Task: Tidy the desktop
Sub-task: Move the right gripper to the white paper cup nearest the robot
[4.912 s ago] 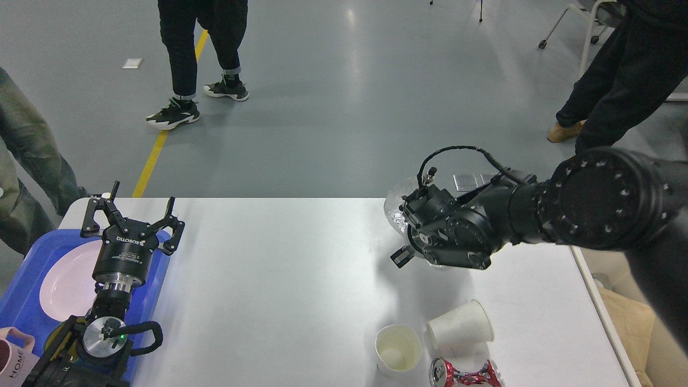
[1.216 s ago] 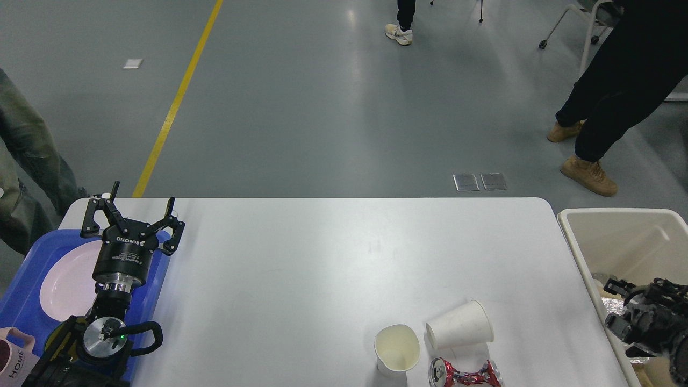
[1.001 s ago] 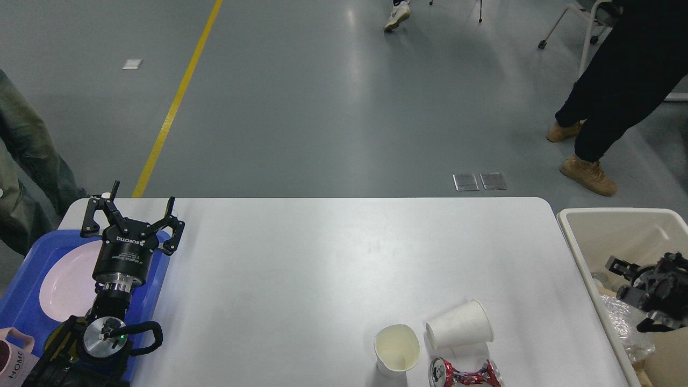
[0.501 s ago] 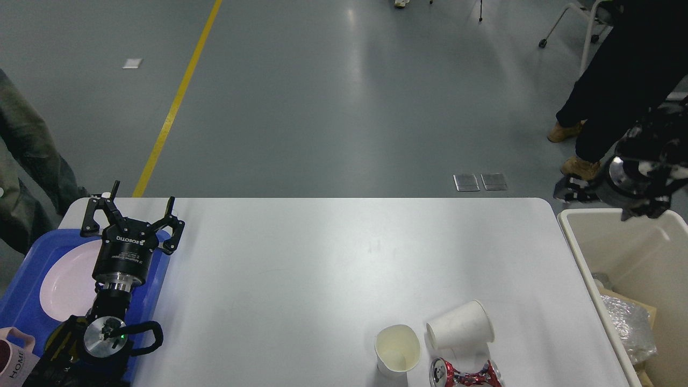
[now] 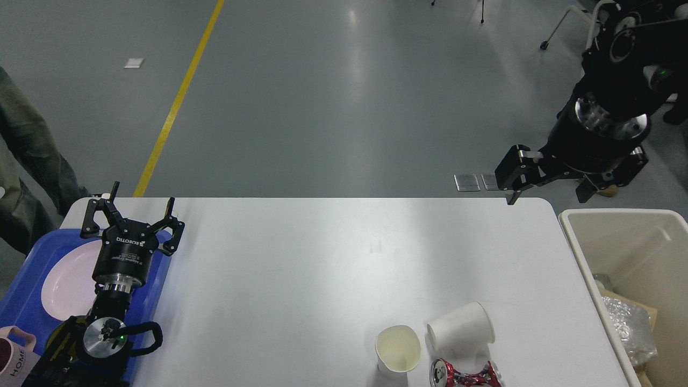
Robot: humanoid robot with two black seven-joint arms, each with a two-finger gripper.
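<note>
Desktop (image 5: 301, 279): spans the middle of our view.
Our left gripper (image 5: 131, 215): jaws spread wide, empty, above the blue tray (image 5: 21, 269).
Our right gripper (image 5: 556, 185): raised past the far right corner, fingers apart, holding nothing.
Near edge: upright paper cup (image 5: 398, 349), tipped paper cup (image 5: 461, 327), crushed can (image 5: 465, 373).
Beige bin (image 5: 645, 242): just right of the desktop.

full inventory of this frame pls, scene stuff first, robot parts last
desktop: 1, white, centre
paper cups: 2, white, near right; one upright, one on its side
crushed can: 1, red and silver, near edge by the cups
tray: 1, blue, left end
plate: 1, pale pink, in the tray
mug: 1, pink, bottom left corner
bin: 1, beige, right of the desktop, crumpled clear plastic inside
left gripper: black, open, above the tray's edge
right gripper: black, open, raised beyond the far right corner
</note>
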